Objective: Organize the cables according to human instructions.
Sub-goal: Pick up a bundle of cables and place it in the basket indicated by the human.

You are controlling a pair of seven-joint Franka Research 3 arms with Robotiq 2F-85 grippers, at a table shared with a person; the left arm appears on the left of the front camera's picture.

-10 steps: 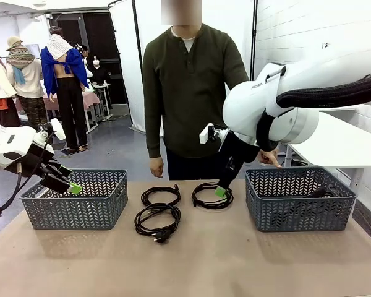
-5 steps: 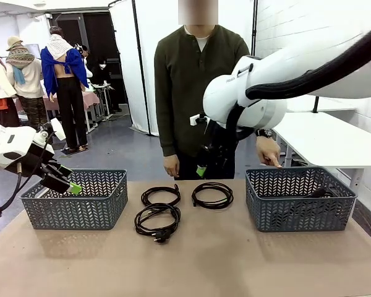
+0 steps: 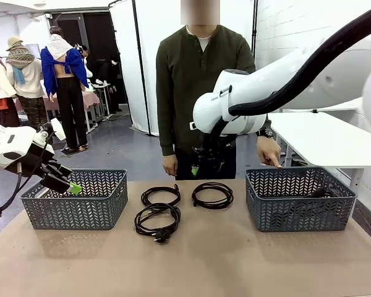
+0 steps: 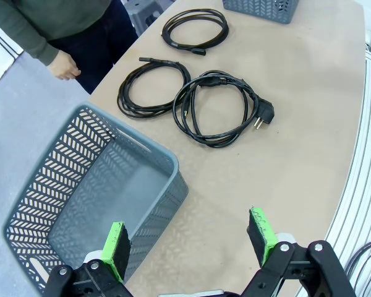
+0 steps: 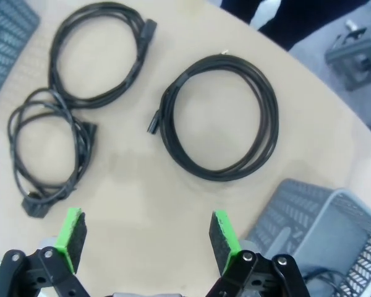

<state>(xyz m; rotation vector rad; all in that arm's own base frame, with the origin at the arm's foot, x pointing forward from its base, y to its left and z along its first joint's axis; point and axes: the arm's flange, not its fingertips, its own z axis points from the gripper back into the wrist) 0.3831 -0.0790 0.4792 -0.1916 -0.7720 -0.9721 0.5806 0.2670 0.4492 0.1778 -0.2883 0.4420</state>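
Right hand [image 5: 148,238] gapes wide and empty above the nearest cable [image 5: 271,124]; pinching one strand could unravel it across the desk [image 5: 142,179]

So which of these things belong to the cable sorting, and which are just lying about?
Job:
- far-left cable, far-right cable, near cable
- left basket, right basket with a dark cord inside
- person's hand, pointing at the right basket

Lying about:
- white side table
- backdrop screen

On the table [image 3: 235,266] lie three coiled cables [image 3: 160,195] [image 3: 157,221] [image 3: 212,195] between two grey baskets [image 3: 74,207] [image 3: 300,210].
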